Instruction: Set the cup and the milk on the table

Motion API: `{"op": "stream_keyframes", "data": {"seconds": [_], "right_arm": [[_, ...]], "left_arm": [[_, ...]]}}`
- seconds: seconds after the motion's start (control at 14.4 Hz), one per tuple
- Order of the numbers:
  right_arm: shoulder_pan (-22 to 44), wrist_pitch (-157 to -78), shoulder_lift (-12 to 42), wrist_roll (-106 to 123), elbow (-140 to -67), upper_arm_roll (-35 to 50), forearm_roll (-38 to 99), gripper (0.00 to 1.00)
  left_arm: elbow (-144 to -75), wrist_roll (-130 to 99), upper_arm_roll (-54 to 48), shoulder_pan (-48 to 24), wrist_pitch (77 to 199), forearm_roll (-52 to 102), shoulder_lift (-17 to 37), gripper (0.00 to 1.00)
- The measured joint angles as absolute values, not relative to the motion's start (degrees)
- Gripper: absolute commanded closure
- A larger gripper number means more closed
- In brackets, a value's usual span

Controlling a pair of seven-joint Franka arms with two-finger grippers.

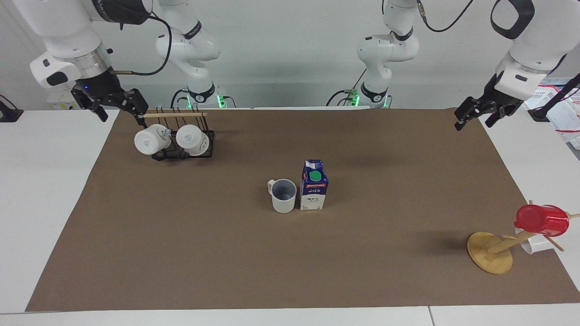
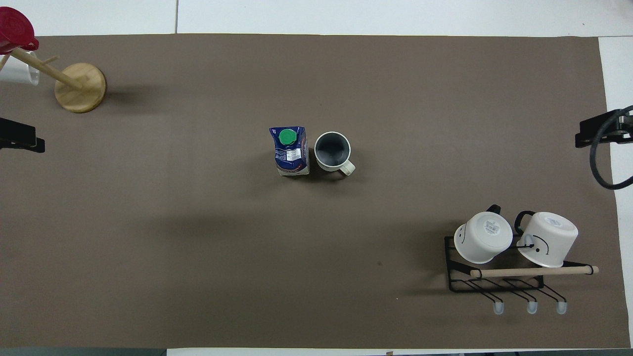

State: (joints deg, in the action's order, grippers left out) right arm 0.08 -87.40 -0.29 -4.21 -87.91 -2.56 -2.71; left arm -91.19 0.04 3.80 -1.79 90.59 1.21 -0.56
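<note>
The off-white cup (image 1: 284, 195) with a grey inside stands upright on the brown mat (image 1: 217, 258) at the middle of the table, handle toward the right arm's end. The blue and white milk carton (image 1: 314, 190) stands upright right beside it, toward the left arm's end. Both also show in the overhead view, the cup (image 2: 333, 151) and the milk (image 2: 291, 151). My left gripper (image 1: 473, 123) is open and empty, raised over the mat's edge at its own end. My right gripper (image 1: 123, 117) is open and empty, raised beside the mug rack.
A black wire rack (image 1: 182, 151) with two white mugs sits near the robots at the right arm's end. A wooden mug tree (image 1: 490, 251) holding a red cup (image 1: 541, 220) and a white cup stands far from the robots at the left arm's end.
</note>
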Motion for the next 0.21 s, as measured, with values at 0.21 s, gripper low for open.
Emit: {"op": "stream_keyframes", "data": {"seconds": [0.21], "right_arm": [[0.1,-87.8,-0.3,-4.2,-87.9,-2.6,-2.7,0.0]], "left_arm": [[-91.2,0.1,3.6,-1.8,90.6,1.2,-0.6,0.0]]}}
